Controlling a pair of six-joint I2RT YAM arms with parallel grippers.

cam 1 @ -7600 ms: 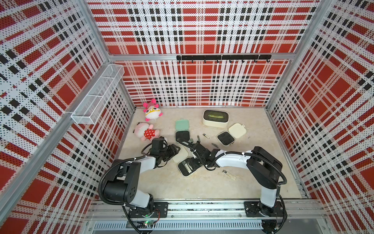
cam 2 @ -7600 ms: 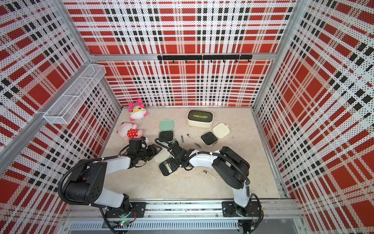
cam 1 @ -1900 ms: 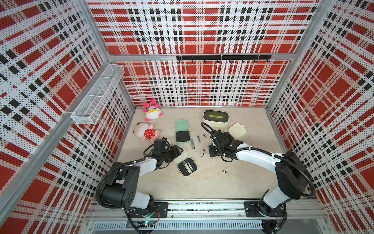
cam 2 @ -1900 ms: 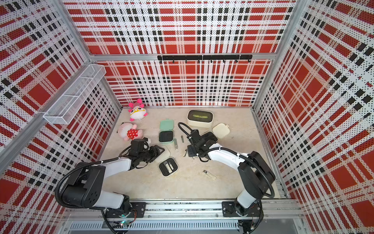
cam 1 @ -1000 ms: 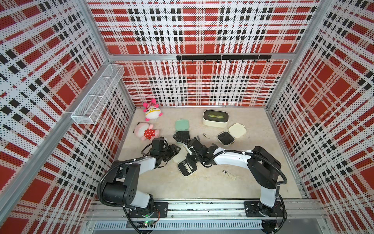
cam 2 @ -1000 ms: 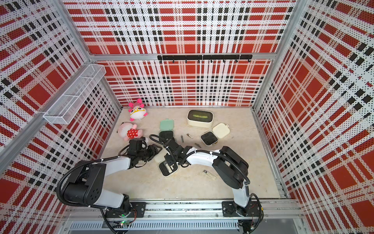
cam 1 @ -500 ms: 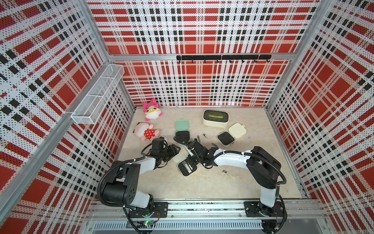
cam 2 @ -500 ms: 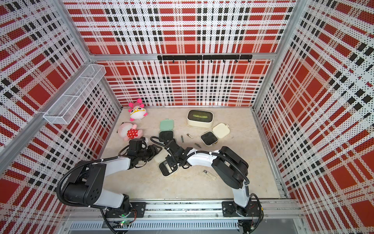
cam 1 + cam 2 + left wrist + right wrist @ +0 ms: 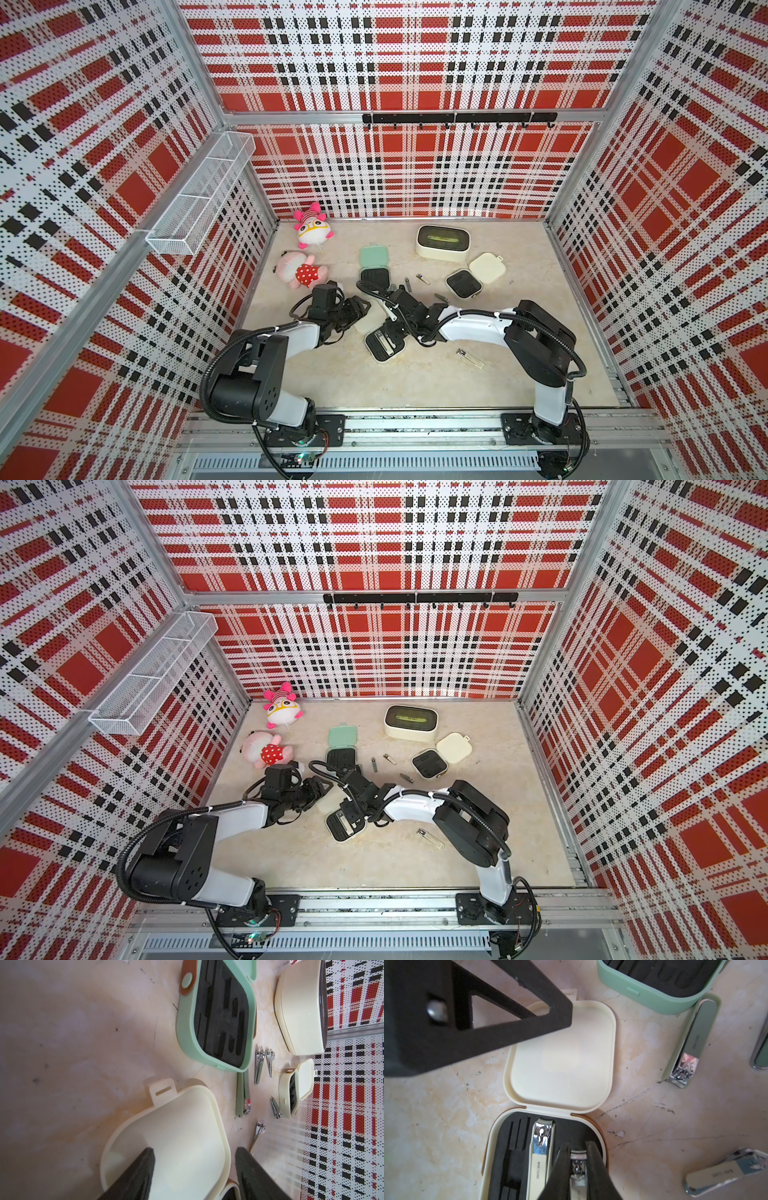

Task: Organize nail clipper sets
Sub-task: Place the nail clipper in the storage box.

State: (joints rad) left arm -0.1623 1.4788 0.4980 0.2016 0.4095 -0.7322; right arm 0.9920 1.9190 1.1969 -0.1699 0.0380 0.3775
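Two pink plush toys (image 9: 309,249) and a cream box (image 9: 442,242) on the floor.

Mint green case (image 9: 375,258), cream cases (image 9: 487,268), red-black-white plaid walls (image 9: 399,62)

Near cream case (image 9: 544,1153) open flat, one clipper (image 9: 538,1153) slotted in black insert. Mint case (image 9: 375,270) and far cream case (image 9: 473,276) open, inserts bare. Loose clippers (image 9: 470,358) scattered between.

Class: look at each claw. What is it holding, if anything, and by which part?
Right claw: a small clipper, pinched across its sides, over the near cream case's insert. Left claw: nothing, fingers apart over that case's open lid.
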